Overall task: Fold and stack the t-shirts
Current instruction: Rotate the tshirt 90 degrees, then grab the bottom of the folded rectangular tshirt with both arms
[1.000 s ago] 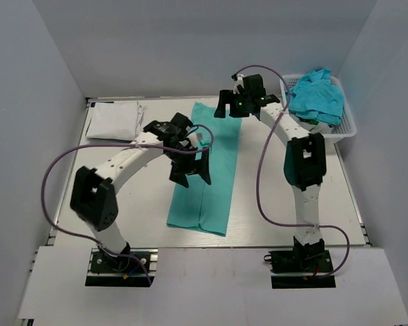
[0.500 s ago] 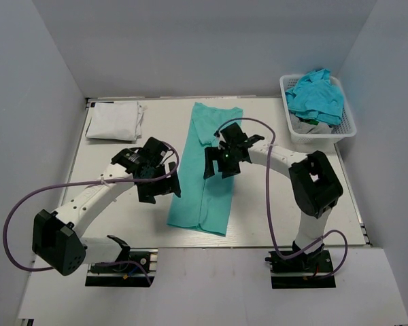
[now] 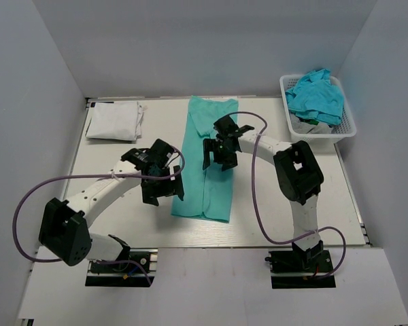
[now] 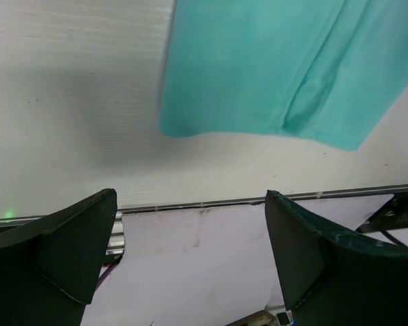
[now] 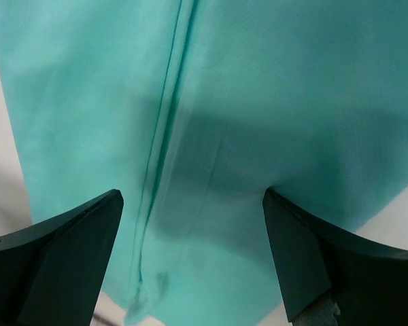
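Observation:
A teal t-shirt (image 3: 207,173) lies folded into a long narrow strip down the middle of the table; its near hem shows in the left wrist view (image 4: 272,75) and its fold seam in the right wrist view (image 5: 190,102). A folded white t-shirt (image 3: 114,120) rests at the far left. More teal t-shirts (image 3: 316,98) are heaped in the basket. My left gripper (image 3: 162,191) stands open beside the strip's left edge near its near end, holding nothing. My right gripper (image 3: 219,156) hangs open just over the strip's middle, nothing between its fingers.
The white lattice basket (image 3: 347,129) stands at the far right corner. The table's near edge and metal rail (image 4: 224,202) run just past the strip's hem. Purple cables loop from both arms.
The right arm swung from over the strip's far end down over its middle. The left arm drew back toward the near left of the strip. The strip now lies a little straighter.

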You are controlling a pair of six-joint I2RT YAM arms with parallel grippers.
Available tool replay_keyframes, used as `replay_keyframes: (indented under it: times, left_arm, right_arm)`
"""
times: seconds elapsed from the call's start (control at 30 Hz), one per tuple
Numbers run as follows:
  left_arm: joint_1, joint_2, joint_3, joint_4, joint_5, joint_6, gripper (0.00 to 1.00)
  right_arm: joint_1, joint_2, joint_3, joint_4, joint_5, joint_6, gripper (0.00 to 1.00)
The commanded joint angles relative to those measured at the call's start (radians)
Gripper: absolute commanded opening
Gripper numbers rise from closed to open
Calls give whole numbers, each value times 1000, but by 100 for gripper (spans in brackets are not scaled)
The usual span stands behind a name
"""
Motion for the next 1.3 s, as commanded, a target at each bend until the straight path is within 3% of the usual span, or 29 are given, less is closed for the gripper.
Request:
replay_keyframes:
  times: [0.0, 0.13, 0.27, 0.37, 0.5, 0.6, 0.77, 0.83, 1.03, 1.27]
  left_arm:
    - [-11, 34, 26, 31, 43, 49, 100]
    - [-11, 58, 36, 67, 54, 62, 100]
    - [-11, 58, 10, 128, 89, 85, 100]
    - [-11, 72, -6, 191, 98, 85, 100]
    - [-20, 109, -36, 300, 116, 65, 100]
    - [-30, 152, -64, 409, 153, 65, 100]
    - [-53, 256, -64, 458, 126, 65, 100]
    - [-64, 294, -64, 470, 126, 74, 95]
    - [-73, 325, -107, 502, 98, 65, 70]
    - [-83, 325, -168, 576, 119, 45, 53]
  right_arm:
    - [-54, 124, 109, -108, 158, -60, 90]
    - [-91, 138, 234, -137, 213, -148, 90]
    - [-94, -5, 248, -95, 128, -245, 90]
    - [-98, -169, 120, -7, 37, -229, 90]
    - [-99, -362, -194, 94, 17, -111, 90]
    - [-102, -505, -346, 113, 3, -45, 90]
    - [-103, -646, -592, 108, -12, 16, 90]
    - [-103, -685, -660, 123, -23, 21, 90]
    - [-102, -662, -731, 159, -72, 55, 90]
    - [-103, -599, -771, 175, -84, 51, 90]
